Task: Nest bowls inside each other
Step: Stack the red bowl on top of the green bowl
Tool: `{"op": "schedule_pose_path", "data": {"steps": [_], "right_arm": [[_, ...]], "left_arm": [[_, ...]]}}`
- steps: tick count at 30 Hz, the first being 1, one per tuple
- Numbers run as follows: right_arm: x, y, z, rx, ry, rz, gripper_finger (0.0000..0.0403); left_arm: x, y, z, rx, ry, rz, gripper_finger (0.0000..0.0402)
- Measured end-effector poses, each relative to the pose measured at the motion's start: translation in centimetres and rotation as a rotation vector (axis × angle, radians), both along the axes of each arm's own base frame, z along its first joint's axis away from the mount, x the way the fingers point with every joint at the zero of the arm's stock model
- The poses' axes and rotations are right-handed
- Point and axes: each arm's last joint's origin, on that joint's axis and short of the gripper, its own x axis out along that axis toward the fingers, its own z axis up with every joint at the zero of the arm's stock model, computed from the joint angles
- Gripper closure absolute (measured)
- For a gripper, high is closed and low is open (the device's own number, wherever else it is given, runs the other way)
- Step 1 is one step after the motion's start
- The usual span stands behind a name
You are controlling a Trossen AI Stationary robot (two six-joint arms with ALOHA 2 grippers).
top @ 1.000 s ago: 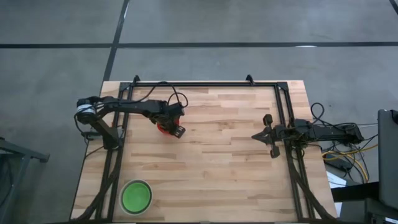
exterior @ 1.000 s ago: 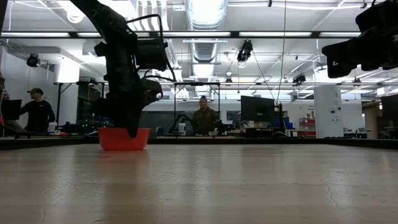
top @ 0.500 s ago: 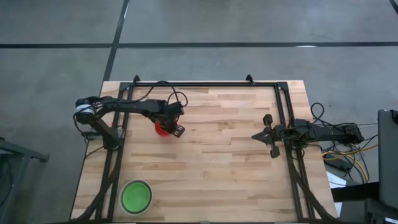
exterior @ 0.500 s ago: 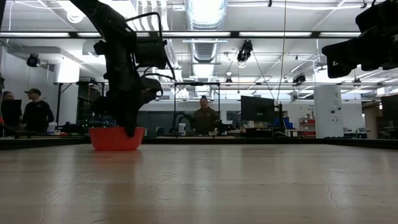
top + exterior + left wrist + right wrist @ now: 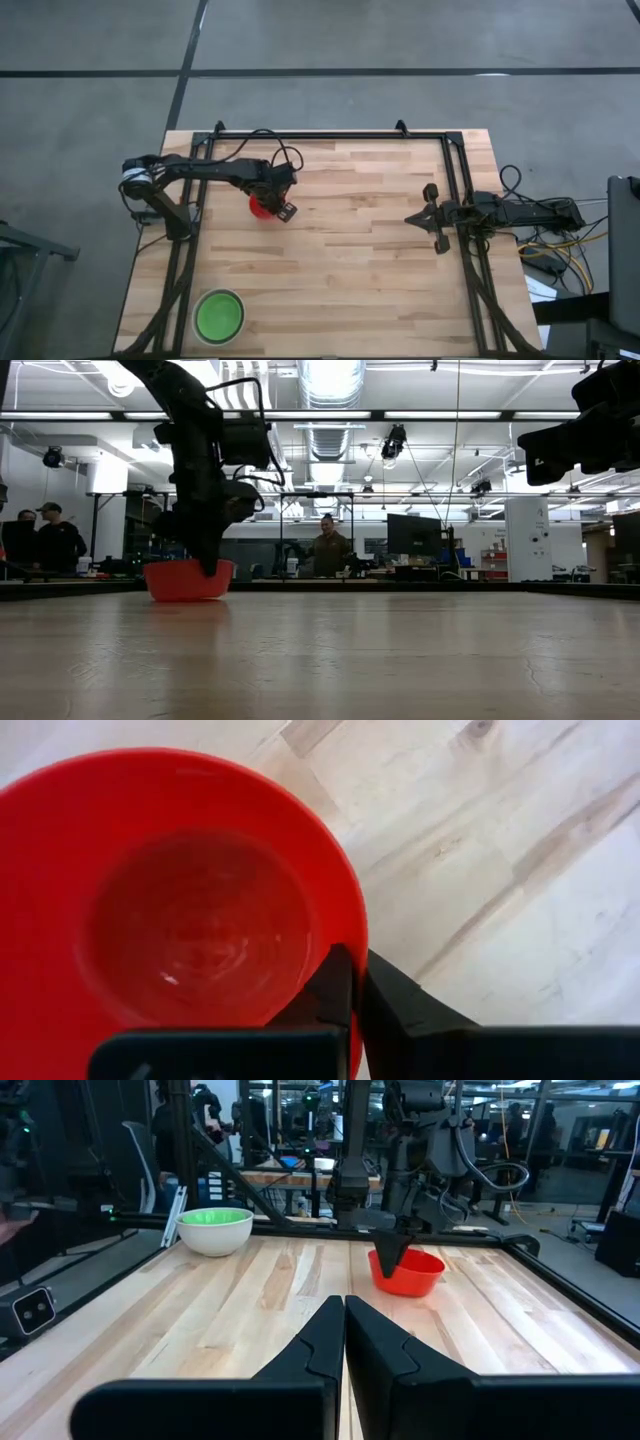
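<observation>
A small red bowl stands on the table's far left part, base on the wood. My left gripper stands over it, pointing steeply down, and is shut on its rim. At the near left corner a whitish bowl holds bright green inside; the right wrist view shows it too. My right gripper waits level at the table's right edge, fingers shut on nothing. My left gripper pinches the red bowl's rim on the side toward the table's right and near edges. One finger is inside the bowl and the other is outside. The fingers come from above, slanting down. The bowl sits upright on the table.
A black frame runs along the table's far edge and down both sides. Bare wood lies between the red bowl and the right arm. People and desks show in the room beyond the table.
My left gripper has shut on the red bowl's rim, staying in place over it. The bowl has slid a little toward the table's left edge as the fingers closed, still resting on the table.
</observation>
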Motion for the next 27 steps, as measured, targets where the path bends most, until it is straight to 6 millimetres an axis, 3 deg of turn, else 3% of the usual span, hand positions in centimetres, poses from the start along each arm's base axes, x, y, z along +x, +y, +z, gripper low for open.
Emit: {"op": "schedule_pose_path", "data": {"steps": [15,27], "right_arm": [[0.0,0.0,0.0,0.000,-0.001,-0.001,0.0394],[0.0,0.0,0.0,0.000,0.000,-0.001,0.0394]], "left_arm": [[-1.3,-0.5,4.2,0.054,-0.096,-0.059,0.0397],[-3.5,-2.7,7.3,0.094,-0.146,-0.068,0.0397]]}}
